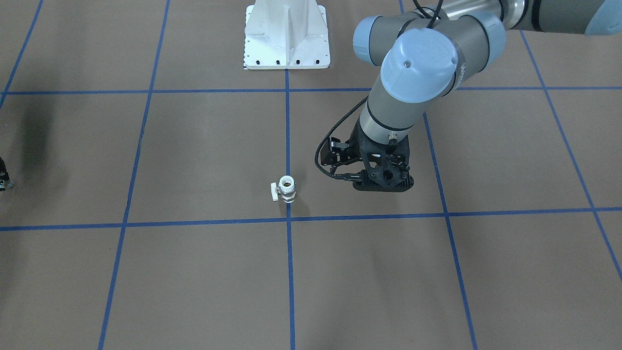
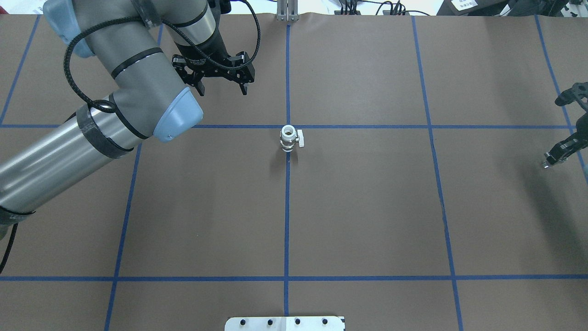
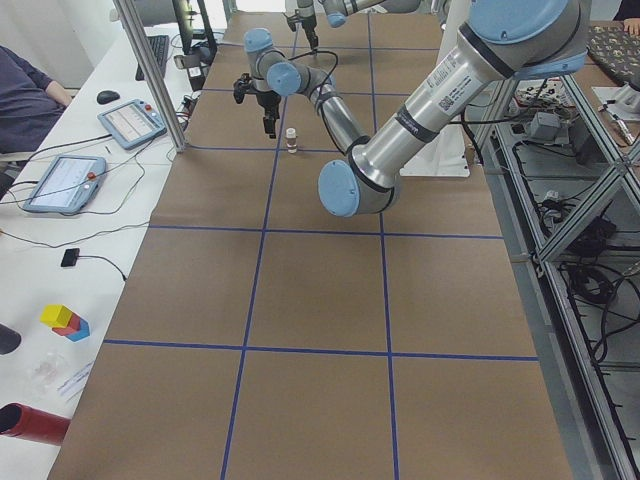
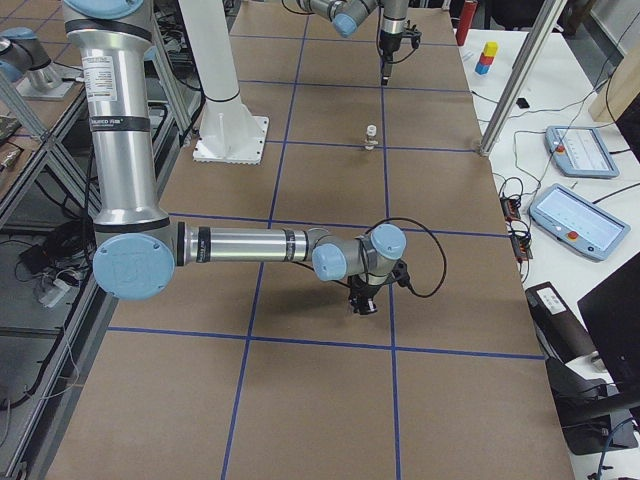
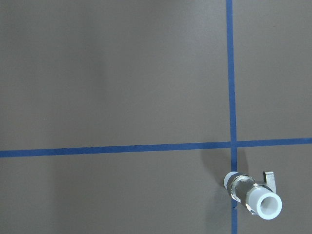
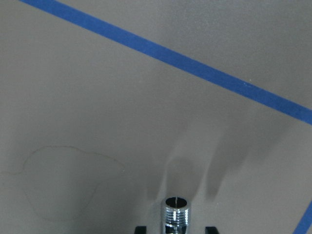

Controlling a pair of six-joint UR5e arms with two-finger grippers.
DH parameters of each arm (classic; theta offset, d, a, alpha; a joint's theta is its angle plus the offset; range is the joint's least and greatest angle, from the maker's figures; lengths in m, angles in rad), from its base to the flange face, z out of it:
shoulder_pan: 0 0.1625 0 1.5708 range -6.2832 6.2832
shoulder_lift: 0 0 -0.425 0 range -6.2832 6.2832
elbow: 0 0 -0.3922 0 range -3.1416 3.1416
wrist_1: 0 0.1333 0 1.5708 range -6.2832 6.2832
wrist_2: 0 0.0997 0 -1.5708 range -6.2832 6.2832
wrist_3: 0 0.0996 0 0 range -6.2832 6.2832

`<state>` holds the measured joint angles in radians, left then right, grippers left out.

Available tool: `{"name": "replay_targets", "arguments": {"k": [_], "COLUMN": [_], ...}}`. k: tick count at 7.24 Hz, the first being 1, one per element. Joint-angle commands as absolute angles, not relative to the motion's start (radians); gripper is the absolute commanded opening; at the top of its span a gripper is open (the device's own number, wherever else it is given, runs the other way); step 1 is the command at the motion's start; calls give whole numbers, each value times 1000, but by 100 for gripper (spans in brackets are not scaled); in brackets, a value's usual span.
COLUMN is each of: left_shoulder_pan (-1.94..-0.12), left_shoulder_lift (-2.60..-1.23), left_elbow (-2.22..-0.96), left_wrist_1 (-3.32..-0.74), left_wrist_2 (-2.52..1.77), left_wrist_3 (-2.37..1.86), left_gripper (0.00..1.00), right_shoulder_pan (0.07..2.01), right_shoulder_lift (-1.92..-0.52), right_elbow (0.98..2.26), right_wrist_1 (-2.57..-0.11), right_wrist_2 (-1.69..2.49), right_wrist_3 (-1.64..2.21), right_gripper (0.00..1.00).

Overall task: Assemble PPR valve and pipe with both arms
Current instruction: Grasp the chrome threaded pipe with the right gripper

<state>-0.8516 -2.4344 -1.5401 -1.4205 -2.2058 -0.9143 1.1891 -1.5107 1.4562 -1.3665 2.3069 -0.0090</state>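
Note:
The white PPR valve [image 2: 289,138] stands upright on the centre tape line, collar up and handle to the side; it also shows in the front view [image 1: 286,188] and at the lower right of the left wrist view [image 5: 256,196]. My left gripper [image 2: 222,89] is open and empty, above the table beyond and to the left of the valve. My right gripper [image 2: 551,160] is at the table's far right edge, part open and closing around the silver pipe [image 6: 175,214], which is still on the paper, open end outward. Its fingertips [image 6: 141,229] barely show.
Brown paper with a blue tape grid [image 2: 287,207] covers the table. The white bolted pedestal [image 1: 286,36] stands at the robot's side. The left arm's elbow [image 2: 138,87] hangs over the left half. Tablets and cables [image 4: 575,190] lie on a side bench.

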Motion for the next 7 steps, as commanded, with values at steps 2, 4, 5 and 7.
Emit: {"name": "replay_targets", "arguments": {"k": [2,4,5,7], "left_shoulder_pan": [-851,-851,-851,-851], "left_shoulder_lift": [-2433,-2434,-2434,-2434], "left_elbow": [-1540,-1540,-1540,-1540], "left_wrist_1": [-1420,-1419,-1420,-1420], "left_wrist_2": [-2206,-2206,-2206,-2206], "left_wrist_3": [-914,-914,-914,-914], "left_gripper": [100,100,100,100], "right_shoulder_pan": [1189,1189,1189,1190], "right_shoulder_lift": [-1517,-1517,-1517,-1516], "right_elbow": [1459,1457,1457,1462], "right_wrist_1": [-1367,-1367,-1367,-1367], "right_wrist_2": [2307,2307,2307,2313], "right_wrist_3": [-9,-8,-5,0], "right_gripper": [45,45,40,0]}}
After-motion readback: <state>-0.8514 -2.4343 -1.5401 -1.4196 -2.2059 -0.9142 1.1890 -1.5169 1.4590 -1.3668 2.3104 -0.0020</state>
